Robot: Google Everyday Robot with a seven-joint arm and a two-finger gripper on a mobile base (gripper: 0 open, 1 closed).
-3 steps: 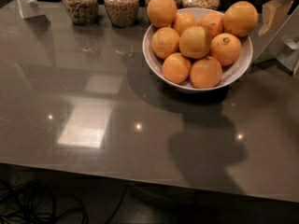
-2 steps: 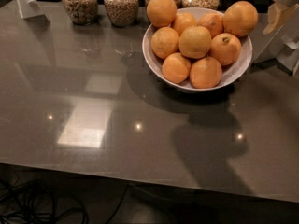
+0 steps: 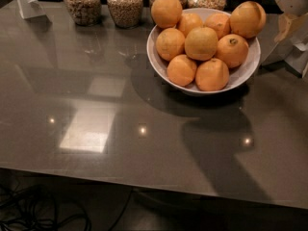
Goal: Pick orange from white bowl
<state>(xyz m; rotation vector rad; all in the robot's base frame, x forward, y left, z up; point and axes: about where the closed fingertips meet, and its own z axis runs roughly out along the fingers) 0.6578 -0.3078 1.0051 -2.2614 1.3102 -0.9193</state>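
Note:
The white bowl (image 3: 245,73) sits at the back right of the dark table and holds several oranges. The orange (image 3: 248,18), large with smooth skin, rests high on the bowl's right rim. Another large orange (image 3: 166,11) sits at the bowl's back left. An orange with a dark stem dimple (image 3: 232,50) lies below the right one. My gripper (image 3: 275,7) is at the top right, just right of the large orange. Its two tan fingers (image 3: 288,25) stand apart, with nothing between them.
Several glass jars of grain or nuts (image 3: 124,5) line the back edge behind the bowl. A white stand (image 3: 29,3) is at the back left. White robot parts (image 3: 296,52) stand right of the bowl. Cables (image 3: 43,215) lie on the floor below the table's front edge.
My gripper has moved down slightly beside the large orange on the bowl's right rim, and its upper finger now shows. The bowl and oranges have not moved.

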